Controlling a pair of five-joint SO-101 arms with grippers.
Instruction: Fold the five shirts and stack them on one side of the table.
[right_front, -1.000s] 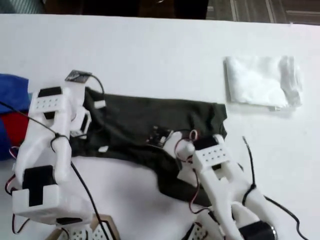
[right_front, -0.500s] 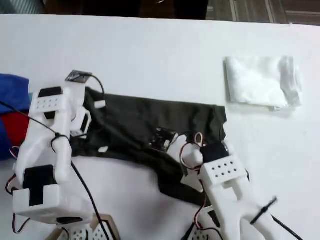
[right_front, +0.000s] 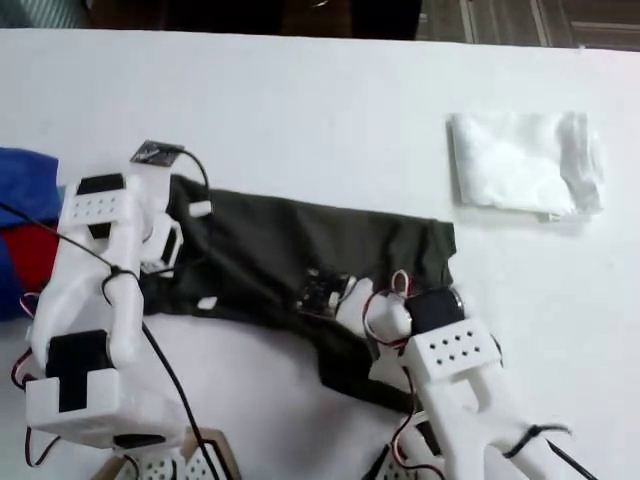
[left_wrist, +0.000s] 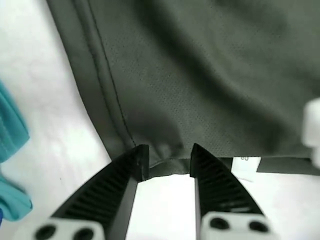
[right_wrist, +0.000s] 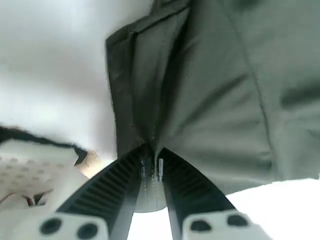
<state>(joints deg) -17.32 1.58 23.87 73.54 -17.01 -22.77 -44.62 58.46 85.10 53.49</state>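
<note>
A dark olive shirt (right_front: 290, 245) lies spread across the middle of the white table (right_front: 300, 110). My left gripper (right_front: 185, 238) is at the shirt's left end. In the left wrist view this gripper (left_wrist: 167, 159) is open, its black fingertips (left_wrist: 139, 159) astride the hem of the shirt (left_wrist: 200, 75), beside a white label (left_wrist: 245, 167). My right gripper (right_front: 335, 295) is low over the shirt's near edge. The right wrist view shows it (right_wrist: 152, 162) shut on a pinched fold of the shirt (right_wrist: 215, 100). A folded white shirt (right_front: 525, 165) rests at the far right.
Blue cloth (right_front: 25, 185) and red cloth (right_front: 25, 250) are heaped at the table's left edge; teal cloth (left_wrist: 10, 130) lies beside the left gripper. Bare tabletop stretches along the far side. The arm bases (right_front: 180, 460) stand at the near edge.
My right arm has drawn back toward the near edge and to the right, with the shirt's near fold in its grip. The left arm has stayed still.
</note>
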